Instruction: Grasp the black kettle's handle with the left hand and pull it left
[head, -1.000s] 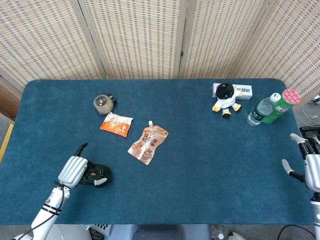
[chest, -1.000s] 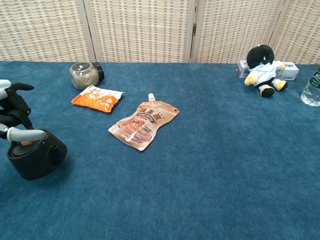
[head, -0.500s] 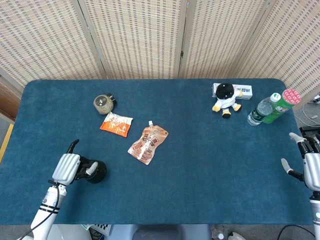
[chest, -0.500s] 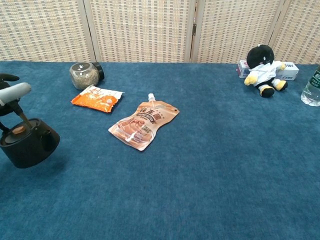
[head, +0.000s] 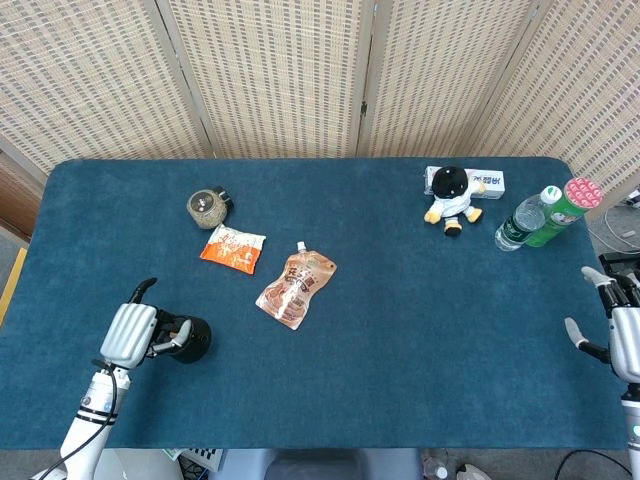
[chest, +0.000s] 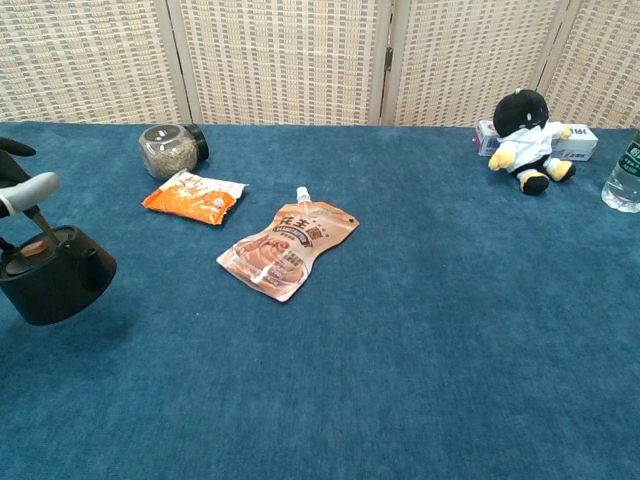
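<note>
Fingers (head: 170, 340) of the left hand (head: 128, 334) curl over the top of the black kettle (chest: 52, 286), apparently hooked on its handle, though the chest view leaves the exact wrap hard to tell. That hold suits a sideways pull, and the kettle hangs tilted above the table, directly beneath those fingers. Right hand (head: 622, 335) rests far off with fingers spread on nothing. Well beyond the fingertips lies a brown pouch (head: 297, 288)

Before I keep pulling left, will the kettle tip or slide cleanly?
The kettle looks squat and wide-based, but it is held off the table, so it won't slide. The cloth adds no drag. In the chest view it seems tilted under the left robot hand, so pull slowly.
</note>
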